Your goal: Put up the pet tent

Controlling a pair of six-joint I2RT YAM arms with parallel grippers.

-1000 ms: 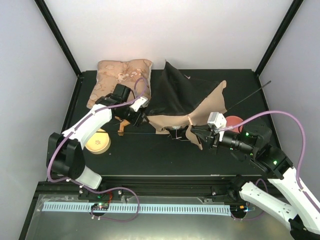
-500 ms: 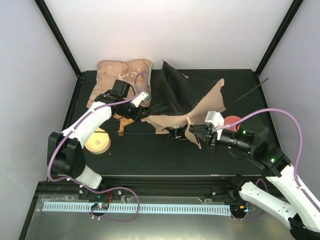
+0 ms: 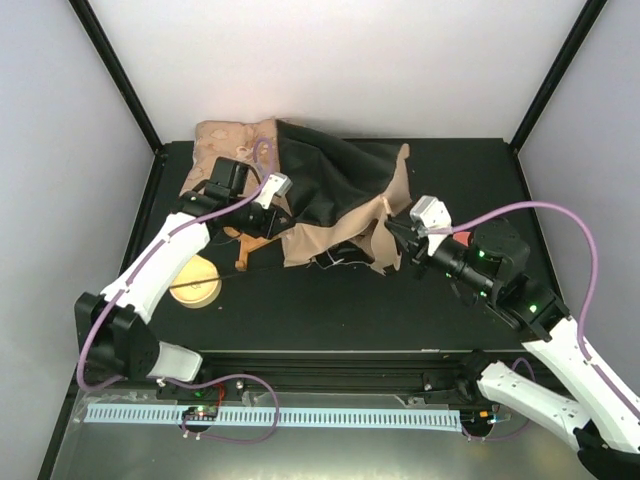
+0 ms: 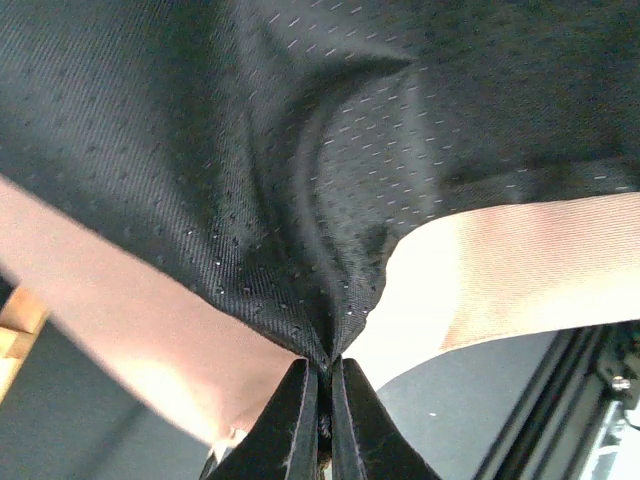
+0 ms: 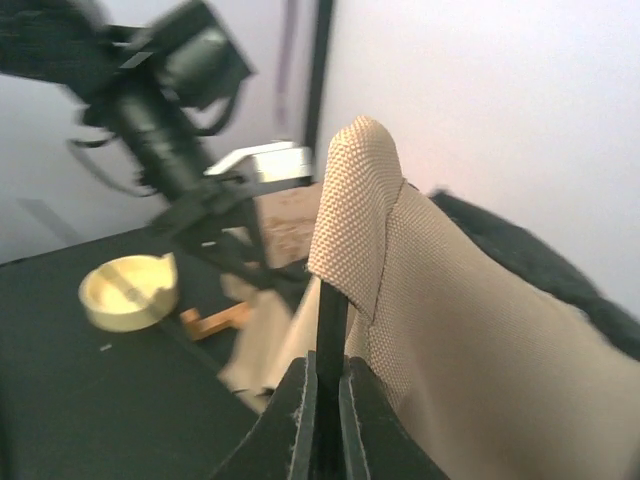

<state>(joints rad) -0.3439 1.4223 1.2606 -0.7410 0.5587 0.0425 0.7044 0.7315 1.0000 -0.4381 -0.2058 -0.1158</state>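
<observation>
Left gripper (image 4: 322, 370) is clamped on a fold of the tent (image 3: 335, 185), where black lining meets tan canvas. Its fingers (image 4: 287, 420) sit pressed together with only cloth between them. Right gripper (image 5: 328, 368) is likewise clenched, on a thin black pole or strip whose top end sits in a tan canvas sleeve.

One tent lies crumpled at the middle rear of the table (image 3: 300, 315), black lining uppermost. It is held between the two grippers and draped over the right part of one cushion (image 3: 225, 140), hiding that part. Thin dark lines under the tent's near edge are hard to make out — possibly poles or cords.

One yellow dish (image 3: 197, 290) is partly covered by the left arm, and one small wooden piece (image 3: 243, 258) lies near it. One red object (image 3: 463, 238) shows only as a sliver behind the right arm.
</observation>
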